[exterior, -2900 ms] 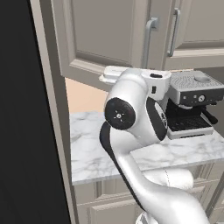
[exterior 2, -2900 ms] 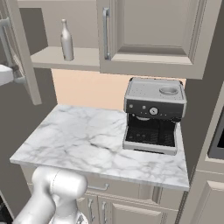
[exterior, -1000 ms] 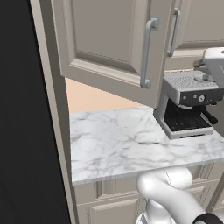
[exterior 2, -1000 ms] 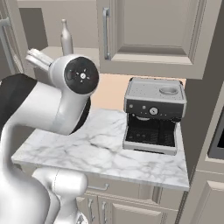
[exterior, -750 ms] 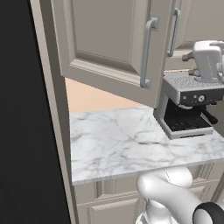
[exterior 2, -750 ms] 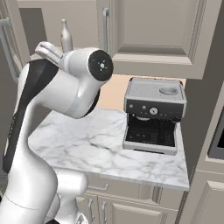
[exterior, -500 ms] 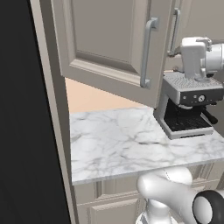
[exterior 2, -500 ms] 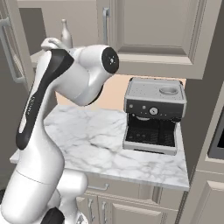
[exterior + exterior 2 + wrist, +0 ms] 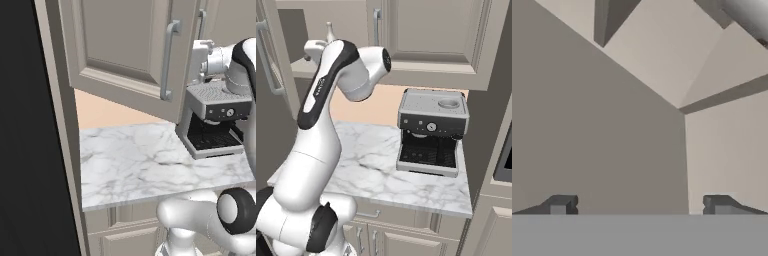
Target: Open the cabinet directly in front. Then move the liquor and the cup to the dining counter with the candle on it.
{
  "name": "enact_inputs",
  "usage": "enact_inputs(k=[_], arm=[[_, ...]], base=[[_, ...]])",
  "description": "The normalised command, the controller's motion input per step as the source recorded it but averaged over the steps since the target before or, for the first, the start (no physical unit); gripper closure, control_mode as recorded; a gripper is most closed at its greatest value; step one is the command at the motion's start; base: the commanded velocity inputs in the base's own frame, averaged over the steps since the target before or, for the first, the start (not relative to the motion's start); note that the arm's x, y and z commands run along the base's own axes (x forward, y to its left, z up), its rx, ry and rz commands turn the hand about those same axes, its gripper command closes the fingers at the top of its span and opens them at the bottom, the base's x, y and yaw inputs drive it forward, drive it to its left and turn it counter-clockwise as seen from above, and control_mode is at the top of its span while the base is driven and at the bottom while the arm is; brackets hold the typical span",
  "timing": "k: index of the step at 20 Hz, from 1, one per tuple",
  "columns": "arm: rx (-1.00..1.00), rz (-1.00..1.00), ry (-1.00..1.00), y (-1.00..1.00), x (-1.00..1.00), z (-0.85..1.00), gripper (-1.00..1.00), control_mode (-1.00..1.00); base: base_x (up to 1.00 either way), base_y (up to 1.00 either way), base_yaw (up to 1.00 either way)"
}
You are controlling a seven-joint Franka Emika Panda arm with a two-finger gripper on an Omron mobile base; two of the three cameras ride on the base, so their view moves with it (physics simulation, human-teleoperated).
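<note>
The cabinet's left door (image 9: 125,55) stands swung open, and its right door (image 9: 431,35) is shut. On the inner shelf the liquor (image 9: 329,31) shows as a slender pale neck just behind my hand (image 9: 315,49). My gripper (image 9: 638,205) is open inside the cabinet, with both fingertips (image 9: 559,205) wide apart and only bare walls and shelf between them. A blurred grey rounded shape (image 9: 747,17) sits in the hand view's top right corner. In the left base view the hand (image 9: 202,54) reaches in behind the open door. The cup and the dining counter are out of view.
A grey coffee machine (image 9: 431,132) stands on the short marble countertop (image 9: 371,170) below the cabinet, to the right of the arm. A tall dark panel (image 9: 30,130) borders the counter on the left. Low drawer units (image 9: 391,230) sit under the countertop.
The raised arm has swung over and stretched its hand into the open cabinet beside the liquor. The jaws stayed open.
</note>
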Motion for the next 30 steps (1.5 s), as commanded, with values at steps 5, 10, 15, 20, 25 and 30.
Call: enact_inputs(k=[5, 10, 15, 20, 25, 30], arm=[[0.0, 0.41, 0.02, 0.82, -0.14, 0.0, -1.0, -1.0], [0.0, 0.39, 0.0, 0.97, -0.3, 0.04, -1.0, -1.0], [0.0, 0.33, 0.0, 1.0, -0.38, 0.05, -1.0, -1.0], [0.01, -0.01, -0.27, 1.0, -0.3, -0.01, -1.0, -1.0], [0.0, -0.14, -0.11, 0.59, 0.11, -0.07, -1.0, -1.0], [0.0, -0.04, 0.0, 0.07, 0.08, -0.01, -1.0, -1.0]], base=[[0.0, 0.0, 0.0], [0.0, 0.0, 0.0], [0.0, 0.0, 0.0], [0.0, 0.0, 0.0], [0.0, 0.0, 0.0], [0.0, 0.0, 0.0]])
